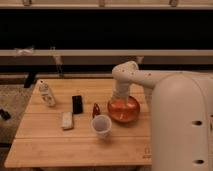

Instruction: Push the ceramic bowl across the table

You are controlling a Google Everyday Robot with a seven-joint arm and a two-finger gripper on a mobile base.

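Observation:
The ceramic bowl (124, 111), a wide orange-red dish, sits on the right part of the light-wood table (55, 147). My white arm comes in from the right, bends at an elbow over the table and points down. Its gripper (120, 98) is over the middle of the bowl, just above or inside it. I cannot tell whether it touches the bowl.
A whitish translucent cup (101, 125) stands just front-left of the bowl, with a small dark red bottle (95, 110) beside the bowl's left edge. Farther left are a black phone (77, 104), a white packet (67, 120) and a white bottle (47, 93). My white body (182, 125) fills the right side.

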